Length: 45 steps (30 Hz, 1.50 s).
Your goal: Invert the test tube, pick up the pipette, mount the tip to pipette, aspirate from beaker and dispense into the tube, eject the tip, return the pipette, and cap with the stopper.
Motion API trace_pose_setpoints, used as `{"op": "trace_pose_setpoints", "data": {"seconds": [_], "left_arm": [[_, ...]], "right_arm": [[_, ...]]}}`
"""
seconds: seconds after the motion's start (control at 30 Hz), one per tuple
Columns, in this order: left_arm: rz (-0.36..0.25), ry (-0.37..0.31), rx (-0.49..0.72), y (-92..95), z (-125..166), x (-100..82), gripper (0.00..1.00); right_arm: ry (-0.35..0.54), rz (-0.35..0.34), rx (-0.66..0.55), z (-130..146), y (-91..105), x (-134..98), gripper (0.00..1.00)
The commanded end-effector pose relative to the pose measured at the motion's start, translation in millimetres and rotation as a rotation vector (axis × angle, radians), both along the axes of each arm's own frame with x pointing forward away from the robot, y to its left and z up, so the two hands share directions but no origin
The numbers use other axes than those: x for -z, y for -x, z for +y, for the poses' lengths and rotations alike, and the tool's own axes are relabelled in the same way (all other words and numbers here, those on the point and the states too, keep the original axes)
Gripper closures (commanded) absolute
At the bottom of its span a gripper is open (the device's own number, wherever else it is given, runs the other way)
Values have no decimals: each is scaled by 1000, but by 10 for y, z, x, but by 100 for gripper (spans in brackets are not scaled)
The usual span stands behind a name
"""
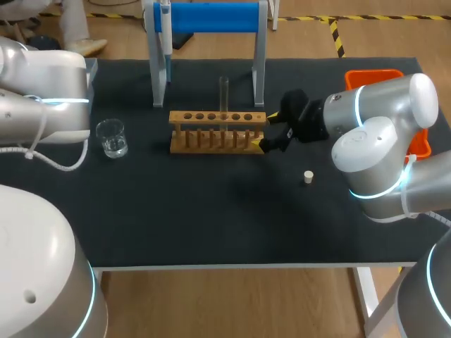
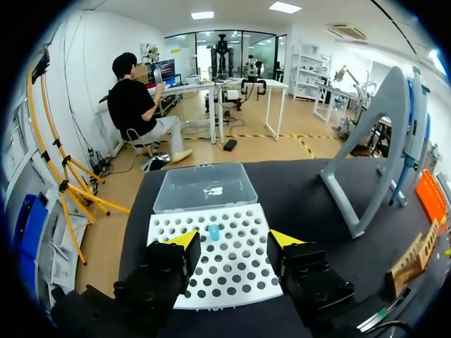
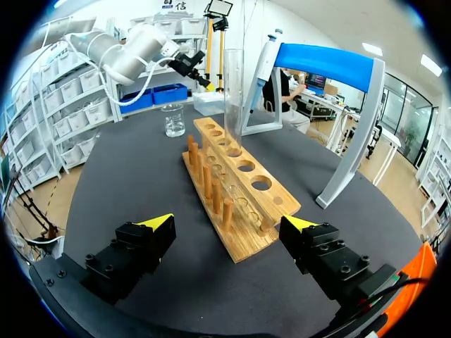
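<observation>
1. Left arm. The left gripper [image 2: 232, 241] hangs over the tip box [image 2: 232, 282] at the table's left end, its fingers apart and holding nothing. One blue tip [image 2: 213, 232] stands in the perforated tray, just ahead of the fingers.

2. Beaker [image 1: 111, 137]. It stands on the mat, well apart from the rack, with clear liquid low inside.

3. Pipette [image 3: 264, 63]. It hangs on the left post of the blue-barred stand [image 1: 211, 17], behind the rack.

4. Test tube [image 1: 224, 95]. It stands upright in a middle hole of the wooden rack [image 1: 218, 130]; the pictures do not show clearly which end is open.

5. Right arm. The right gripper [image 1: 271, 130] sits at the rack's right end with its fingers spread wide, the rack's end lying between them untouched. It grips nothing.

6. Stopper [image 1: 308, 177]. It lies loose on the mat, near the right arm and apart from the rack. An orange bin [image 1: 380, 74] sits at the far right.

Assessment: the tube looks like thin glass, so it is judged light, stiff, smooth and breakable. Hold should be on the bare length above the rack's top rail, with gentle pressure, and it should be lifted straight up to avoid levering against the hole. The pipette looks like rigid plastic and is best taken on its handle body.
</observation>
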<state>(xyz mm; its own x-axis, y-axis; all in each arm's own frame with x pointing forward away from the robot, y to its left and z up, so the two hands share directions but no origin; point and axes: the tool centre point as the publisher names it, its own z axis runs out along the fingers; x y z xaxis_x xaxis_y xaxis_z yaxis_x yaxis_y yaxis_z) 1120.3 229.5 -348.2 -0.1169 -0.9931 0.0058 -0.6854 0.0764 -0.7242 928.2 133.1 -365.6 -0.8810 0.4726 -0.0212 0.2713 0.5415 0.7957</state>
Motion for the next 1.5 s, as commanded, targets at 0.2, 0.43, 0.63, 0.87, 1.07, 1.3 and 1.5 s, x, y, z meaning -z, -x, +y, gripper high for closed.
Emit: {"op": "trace_pose_setpoints", "data": {"seconds": [0.2, 0.43, 0.63, 0.87, 1.07, 1.3, 1.5], "left_arm": [[15, 7, 0, -94, 41, 46, 40], [14, 9, -1, -142, 70, 66, 43], [17, 10, -2, -166, 89, 85, 53], [22, 11, -5, -185, 106, 104, 54], [22, 12, -4, -205, 105, 111, 56], [25, 11, -7, -219, 112, 128, 57], [23, 10, -9, -226, 116, 128, 60]], "right_arm": [[-1, 1, -2, -10, -2, 0, 0], [-1, 1, -2, -10, -2, 0, 0], [-1, 1, -2, -10, -2, 0, 0], [-1, 1, -2, -10, -2, 0, 0], [-1, 1, -2, -10, -2, 0, 0], [-1, 1, -2, -10, -2, 0, 0], [-1, 1, -2, -10, -2, 0, 0]]}}
